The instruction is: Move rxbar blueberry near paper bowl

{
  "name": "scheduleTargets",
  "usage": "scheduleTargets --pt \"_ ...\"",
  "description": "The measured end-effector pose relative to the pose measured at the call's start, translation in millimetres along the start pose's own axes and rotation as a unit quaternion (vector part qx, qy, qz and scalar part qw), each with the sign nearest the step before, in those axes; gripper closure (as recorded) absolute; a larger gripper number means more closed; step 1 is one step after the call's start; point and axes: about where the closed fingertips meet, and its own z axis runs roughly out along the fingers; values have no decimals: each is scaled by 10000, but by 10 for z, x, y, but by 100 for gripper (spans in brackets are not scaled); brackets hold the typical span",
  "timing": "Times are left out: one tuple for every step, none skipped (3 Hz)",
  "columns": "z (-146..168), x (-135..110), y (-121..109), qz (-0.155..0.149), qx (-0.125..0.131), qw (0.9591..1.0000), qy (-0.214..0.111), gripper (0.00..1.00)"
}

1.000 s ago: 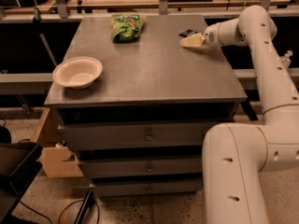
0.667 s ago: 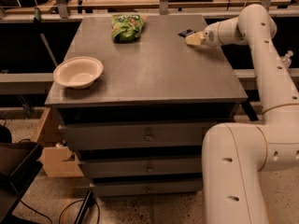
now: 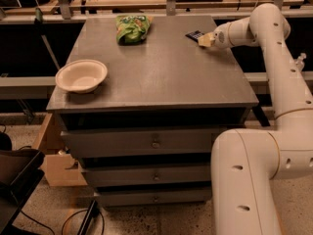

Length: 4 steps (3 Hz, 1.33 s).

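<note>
Grey tabletop (image 3: pixel 161 77), gripper (image 3: pixel 205 39) perhaps touching rxbar blueberry (image 3: pixel 194 35)

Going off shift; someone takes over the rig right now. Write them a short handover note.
Gripper: far right of the table, beside the rxbar blueberry; grasp not confirmable.
Paper bowl: front left corner, far from the bar.
Green chip bag: far edge, not involved.
Done: gripper is at the bar.
Left: carry it across, set it near the bowl.

Cream-white tubular arm (image 3: pixel 287 82) with small dark holes, its tan end effector (image 3: pixel 206 39) above the table's (image 3: pixel 161 77) far-right edge.
</note>
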Motion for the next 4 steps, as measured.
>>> scheduleTargets --pt "0 0 0 0 0 10000 0 100" --pt "-1 -2 1 -1 0 10000 -1 100" --pt "-4 -4 1 -3 1 10000 -2 100" --pt "-4 -4 1 -3 1 10000 -2 100"
